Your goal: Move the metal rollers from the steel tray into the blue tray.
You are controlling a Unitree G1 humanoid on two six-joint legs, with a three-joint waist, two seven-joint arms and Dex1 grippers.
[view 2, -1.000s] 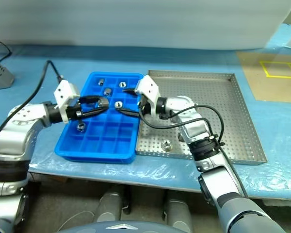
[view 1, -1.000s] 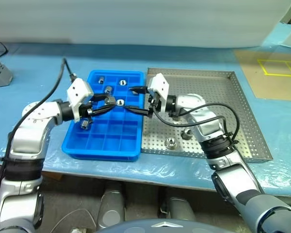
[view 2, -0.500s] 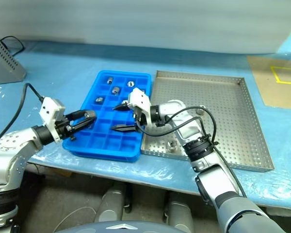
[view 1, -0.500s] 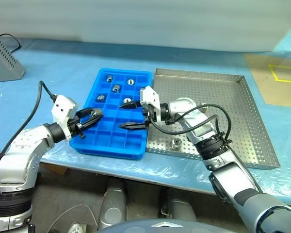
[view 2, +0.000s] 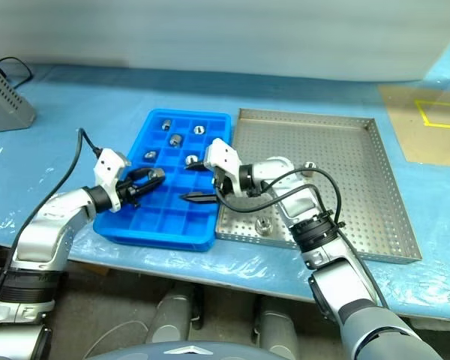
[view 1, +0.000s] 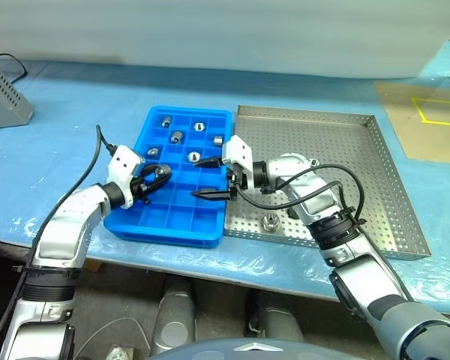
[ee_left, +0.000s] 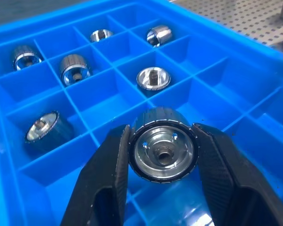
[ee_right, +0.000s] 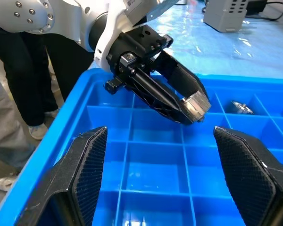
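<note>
Halfway-ish: six metal rollers [view 1: 194, 157] parked in blue tray [view 1: 181, 223], seventh pinched in left end effector [ee_left: 161, 149] above it, right end effector [view 1: 209, 178] spread empty. Two left on steel tray [view 1: 345, 161].

It looked like a robotics lab or industrial test bench. The worktable [view 1: 75, 97] was covered in blue plastic sheeting, and a perforated steel tray [view 1: 375, 172] sat beside a blue tray [view 1: 172, 217] of small compartments holding machined metal rollers [ee_left: 153, 77]. Yellow tape [view 1: 439, 109] marked a square on a brown mat. A grey vented box [view 1: 4, 94], possibly a power supply, stood with a cable. A person's legs [ee_right: 19, 94] stood by the bench.
</note>
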